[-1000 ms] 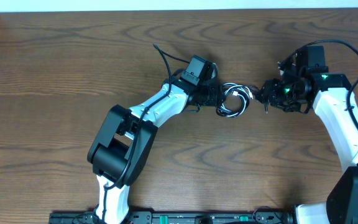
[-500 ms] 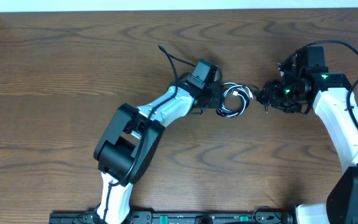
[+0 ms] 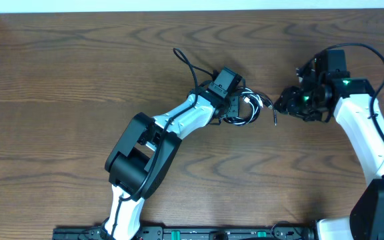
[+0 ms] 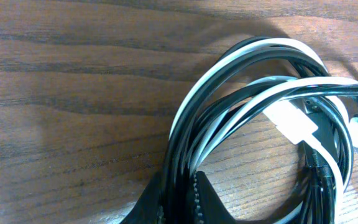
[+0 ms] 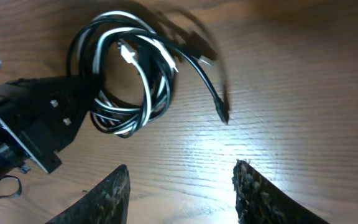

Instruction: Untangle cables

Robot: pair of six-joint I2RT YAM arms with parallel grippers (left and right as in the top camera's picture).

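The cables (image 3: pixel 251 108) are a small coil of thin black and white cords on the wooden table (image 3: pixel 79 73). My left gripper (image 3: pixel 236 109) is shut on the coil's left side. In the left wrist view the strands (image 4: pixel 247 118) run down between the dark fingers (image 4: pixel 207 202), and my left gripper (image 4: pixel 179 194) pinches them; a white plug (image 4: pixel 294 122) lies across the coil. My right gripper (image 3: pixel 283 104) stands open just right of the coil. In the right wrist view nothing lies between the tips of my right gripper (image 5: pixel 182 171). The coil (image 5: pixel 129 81) lies beyond them, with a loose black plug end (image 5: pixel 222 113) trailing out.
The left arm's own thicker black cable (image 3: pixel 189 63) arcs above its wrist. A pale wall edge (image 3: pixel 192 5) runs along the table's far side. The left gripper's body (image 5: pixel 39 127) sits beside the coil in the right wrist view.
My left gripper has come down onto the coil and shut on it. A black plug end now trails out toward the right gripper, which has barely moved.
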